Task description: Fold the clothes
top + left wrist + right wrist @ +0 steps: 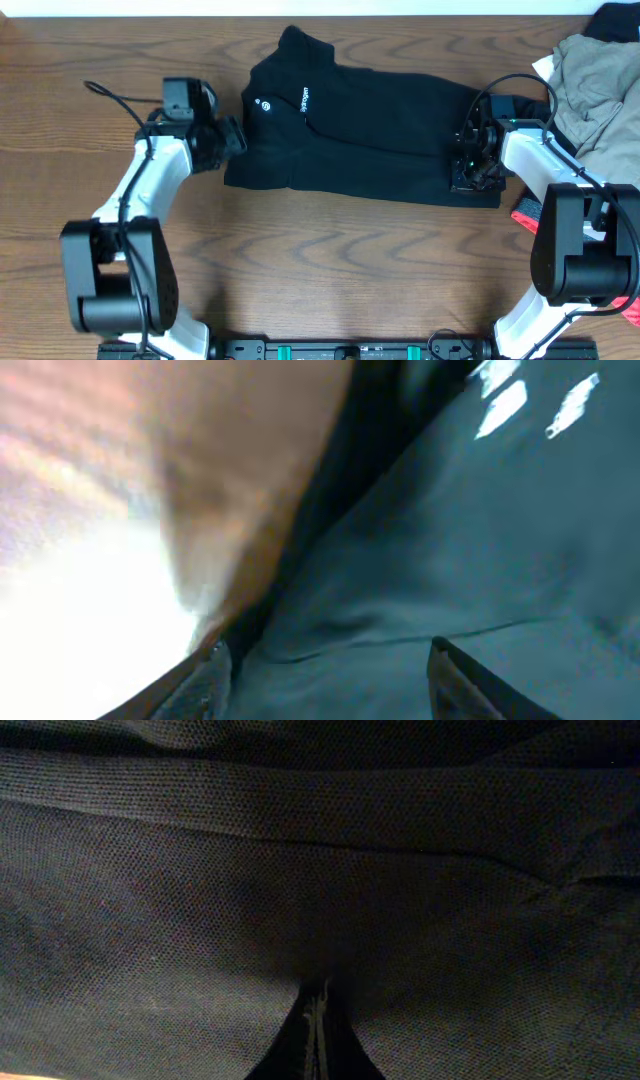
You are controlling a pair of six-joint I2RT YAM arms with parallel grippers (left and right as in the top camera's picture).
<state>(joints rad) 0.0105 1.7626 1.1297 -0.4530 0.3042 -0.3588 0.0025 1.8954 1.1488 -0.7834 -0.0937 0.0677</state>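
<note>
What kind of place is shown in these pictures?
Probably a robot test bench: a left arm and right arm mounted at a wooden table, a black shirt spread flat, more clothes piled at the edge.

White arms, black joints, cables

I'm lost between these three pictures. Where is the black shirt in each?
Overhead: the shirt lies top centre, spread out.
Left wrist: it fills the right and bottom, tinted blue.
Right wrist: it fills nearly the whole picture.
Landmark: the shirt's left edge against the wooden table, in overhead and left wrist only.
</note>
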